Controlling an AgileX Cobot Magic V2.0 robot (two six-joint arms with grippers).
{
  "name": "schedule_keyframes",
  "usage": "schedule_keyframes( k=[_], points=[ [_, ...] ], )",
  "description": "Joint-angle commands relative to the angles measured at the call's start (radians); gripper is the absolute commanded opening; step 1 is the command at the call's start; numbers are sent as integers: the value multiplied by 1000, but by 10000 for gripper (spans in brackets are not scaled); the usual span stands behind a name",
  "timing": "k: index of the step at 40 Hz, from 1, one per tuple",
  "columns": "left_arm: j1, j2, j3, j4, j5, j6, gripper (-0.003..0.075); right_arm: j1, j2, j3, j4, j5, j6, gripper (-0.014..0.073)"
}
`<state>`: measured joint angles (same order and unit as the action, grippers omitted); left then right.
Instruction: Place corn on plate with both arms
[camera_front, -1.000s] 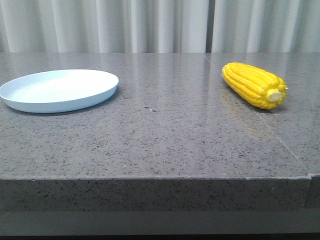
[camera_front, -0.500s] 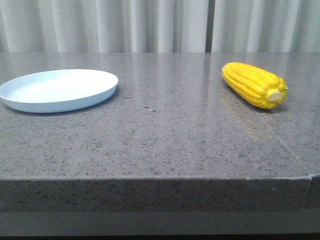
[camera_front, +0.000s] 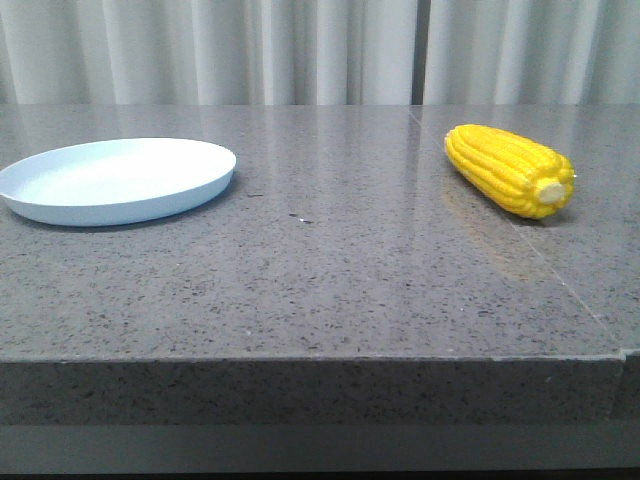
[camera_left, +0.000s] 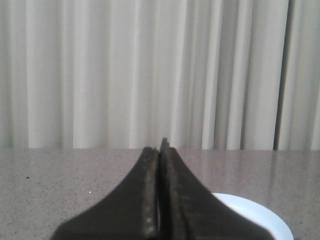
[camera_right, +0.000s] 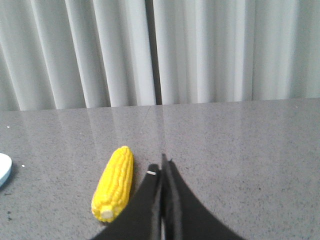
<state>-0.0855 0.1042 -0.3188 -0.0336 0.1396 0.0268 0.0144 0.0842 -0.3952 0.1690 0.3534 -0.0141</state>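
A: Corn location?
B: It was seen lying on the grey speckled desk at about 2 o'clock in the front view, stub end turned toward the camera. Nothing was touching it.

A: Plate?
B: Pale blue, found flat on the desk at about 10 o'clock, well apart from the corn. Nothing was lying on it.

A: Left tool?
B: Clenched, jaws pressed together with nothing between them. It was held above the desk, and the plate's rim was partly shown behind it.

A: Right tool?
B: Also clenched on nothing, jaws closed tight. In its wrist view the corn was seen just beside it, no contact.

A: Background?
B: White pleated curtains were hung behind the desk. Neither arm was caught in the front view.
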Motion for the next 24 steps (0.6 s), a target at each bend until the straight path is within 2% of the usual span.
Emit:
schedule_keyframes(
  k=[1, 5, 13, 16, 19, 21, 24],
  points=[
    [1, 122, -126, 19, 55, -7, -20, -6, 114, -114, 3, -34, -3, -61],
    [1, 244, -206, 53, 137, 0, -20, -6, 238, -182, 0, -35, -4, -61],
    [1, 343, -250, 53, 125, 0, -20, -6, 352, -219, 0, -42, -4, -55],
    [1, 340, -250, 53, 124, 0, -11, -6, 350, -219, 0, -41, -4, 0],
    [1, 338, -250, 53, 124, 0, 80, -6, 351, -219, 0, -41, -4, 120],
    [1, 338, -250, 53, 124, 0, 190, -6, 351, -219, 0, -41, -4, 217],
    [1, 338, -250, 34, 126, 0, 443, -6, 351, -219, 0, -41, -4, 400]
  ],
)
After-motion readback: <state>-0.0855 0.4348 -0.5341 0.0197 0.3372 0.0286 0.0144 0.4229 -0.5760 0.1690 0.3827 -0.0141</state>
